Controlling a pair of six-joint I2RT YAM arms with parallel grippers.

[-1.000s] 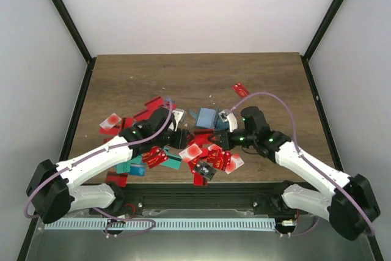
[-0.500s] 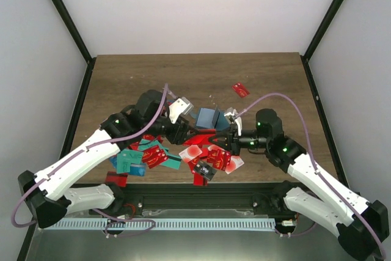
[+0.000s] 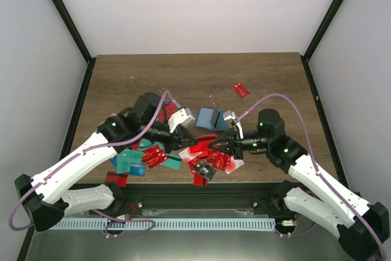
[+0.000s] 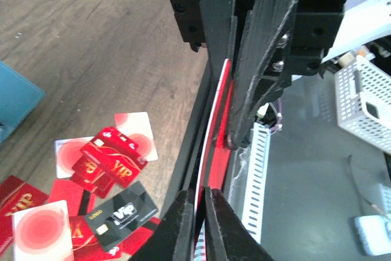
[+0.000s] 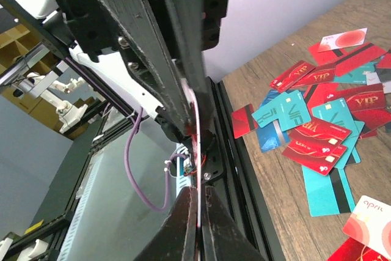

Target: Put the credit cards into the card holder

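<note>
Mid-air transfer of a single card between the two arms. The left gripper point(image 3: 179, 140) and the right gripper point(image 3: 219, 145) meet tip to tip above the near half of the surface point(image 3: 153, 77), and one red card point(image 3: 200, 145) spans the gap between them. Both wrist views show it edge-on, with the jaws of each gripper closed almost completely upon it, one pair at either end. The card holder point(image 3: 209, 117) stands open just beyond the meeting point, toward the far side and apart from both grippers; whether it already contains a card cannot be told. The other credit cards point(image 3: 208, 162) lie scattered below the grippers and to the left, several overlapping, and a lone red one point(image 3: 241, 90) lies well apart toward the far right. The step in hand appears to be a handover, presumably to obtain a grip suited to insertion. To do it well, only one gripper should release, and only once the other's hold is secure. The receiving jaws are best placed at one end, leaving the leading edge free — so that the card can slide square into a pocket. A tilted card would likely catch on the soft panel or push the holder over.
</note>
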